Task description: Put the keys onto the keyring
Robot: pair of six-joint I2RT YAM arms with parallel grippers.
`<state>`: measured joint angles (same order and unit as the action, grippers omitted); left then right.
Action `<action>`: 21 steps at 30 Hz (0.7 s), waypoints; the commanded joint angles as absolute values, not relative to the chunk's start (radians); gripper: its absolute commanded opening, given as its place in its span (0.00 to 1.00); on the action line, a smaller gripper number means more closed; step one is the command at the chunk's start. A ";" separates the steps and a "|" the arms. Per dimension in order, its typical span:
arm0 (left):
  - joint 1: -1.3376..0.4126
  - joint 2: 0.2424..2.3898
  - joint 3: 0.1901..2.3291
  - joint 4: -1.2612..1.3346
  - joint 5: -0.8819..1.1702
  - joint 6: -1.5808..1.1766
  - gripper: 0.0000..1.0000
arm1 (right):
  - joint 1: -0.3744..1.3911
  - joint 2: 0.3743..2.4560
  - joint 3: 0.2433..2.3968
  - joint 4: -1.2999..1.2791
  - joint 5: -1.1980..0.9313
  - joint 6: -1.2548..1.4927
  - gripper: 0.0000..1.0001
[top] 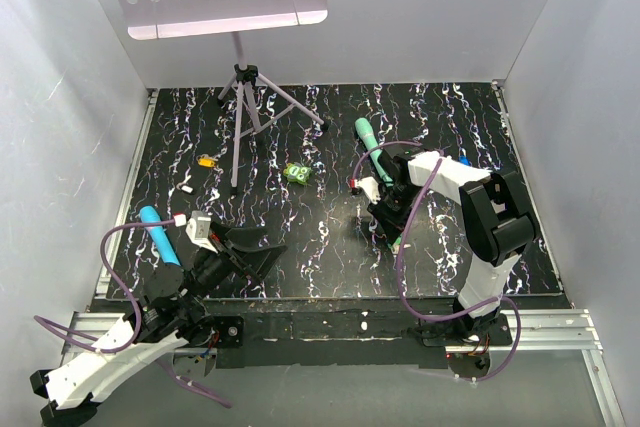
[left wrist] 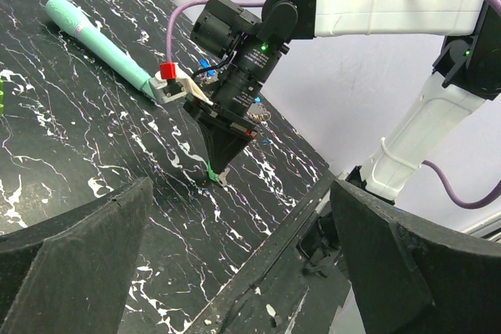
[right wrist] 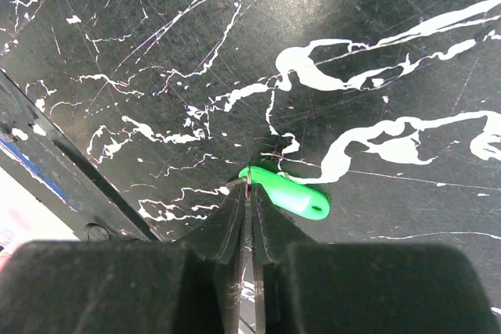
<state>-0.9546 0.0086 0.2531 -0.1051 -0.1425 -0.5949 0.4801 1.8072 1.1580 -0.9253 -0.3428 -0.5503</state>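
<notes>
My right fingers [right wrist: 248,193], lower centre: nearly together, tips at the green key [right wrist: 293,195], which lies flat on the table [right wrist: 117,37] mid-frame; whether they pinch it I cannot tell. Key: likely light, stiff and slick; I would take its plastic head edgewise. My left fingers [left wrist: 241,193]: wide open, empty. Keyring: not discernible.

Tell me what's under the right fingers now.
A green key lies on the black table, one end pinched between the right fingers. That end's tip is hidden by them.
</notes>
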 commanded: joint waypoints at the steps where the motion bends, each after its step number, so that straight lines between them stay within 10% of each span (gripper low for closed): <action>1: -0.950 0.003 0.250 -0.110 -0.146 -0.595 0.97 | 0.486 1.798 1.195 -0.939 -0.359 -0.546 0.14; 21: -0.950 0.003 0.264 -0.107 -0.138 -0.591 0.97 | 0.472 1.691 1.235 -0.979 -0.368 -0.545 0.29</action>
